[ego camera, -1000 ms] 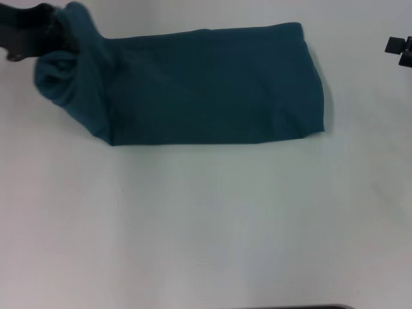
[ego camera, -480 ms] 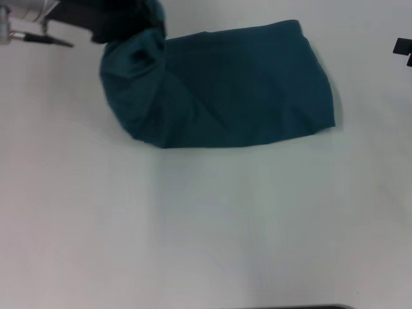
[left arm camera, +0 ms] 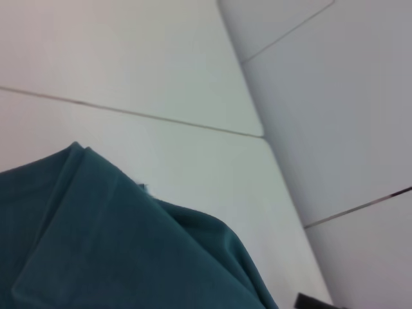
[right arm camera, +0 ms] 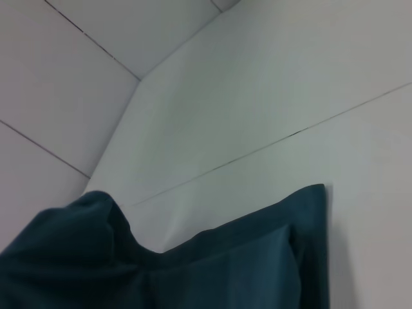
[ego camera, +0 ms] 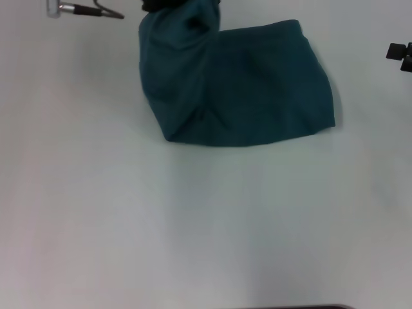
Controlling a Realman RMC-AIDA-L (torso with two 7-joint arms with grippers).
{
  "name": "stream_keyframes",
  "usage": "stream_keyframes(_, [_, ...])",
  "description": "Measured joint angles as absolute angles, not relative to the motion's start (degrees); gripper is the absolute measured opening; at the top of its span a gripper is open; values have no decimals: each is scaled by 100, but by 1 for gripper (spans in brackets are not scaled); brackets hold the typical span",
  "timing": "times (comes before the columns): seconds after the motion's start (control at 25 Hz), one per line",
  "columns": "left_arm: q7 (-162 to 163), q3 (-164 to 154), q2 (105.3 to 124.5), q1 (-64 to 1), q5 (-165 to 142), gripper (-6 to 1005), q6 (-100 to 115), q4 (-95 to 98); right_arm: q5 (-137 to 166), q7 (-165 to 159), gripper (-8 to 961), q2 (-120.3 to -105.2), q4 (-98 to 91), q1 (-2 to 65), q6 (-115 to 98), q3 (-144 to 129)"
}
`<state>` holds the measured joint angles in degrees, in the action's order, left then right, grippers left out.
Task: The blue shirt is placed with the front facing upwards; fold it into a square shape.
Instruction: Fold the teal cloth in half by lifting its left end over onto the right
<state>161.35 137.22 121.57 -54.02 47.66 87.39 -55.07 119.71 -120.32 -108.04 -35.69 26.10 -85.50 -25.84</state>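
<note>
The blue shirt [ego camera: 257, 90] lies folded into a long band at the far middle of the white table [ego camera: 193, 225], plain teal side up. Its left end [ego camera: 177, 58] is lifted and curls over toward the right. My left gripper [ego camera: 168, 5] is at the top edge of the head view, shut on that raised end and mostly cut off. The left wrist view shows folded shirt layers [left arm camera: 96, 244] close up. The right wrist view shows the shirt's hem corner [right arm camera: 302, 244] lying flat. My right gripper [ego camera: 400, 54] is parked at the far right edge, away from the cloth.
A metal fitting of the left arm [ego camera: 84, 9] juts out at the top left. Thin seams [right arm camera: 257, 151] cross the tabletop behind the shirt. A dark strip [ego camera: 302, 307] marks the table's near edge.
The left gripper has carried the shirt's left end up and to the right, from the far left to above the shirt's left part. The band on the table is shorter. The right arm stays put.
</note>
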Motion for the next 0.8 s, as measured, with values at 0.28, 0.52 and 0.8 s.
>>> stream_keyframes(0.28, [16061,13225,12316,-5492,5076,19,8332,-5195,11980,-12032,796,-10818,-3568,2609,-8546,-2592])
stream_keyframes(0.52, [15794,12943,12395,-5641,5231,19,7873,-4468,12009,-12032,795,-10822,-3568,2607,-8519,-2593])
stream_keyframes(0.8, [15558,12419,12418,-5771,5789,18,7392,-4135,12100,-12032,794,-10828,-3568,2637,-8517,-2593])
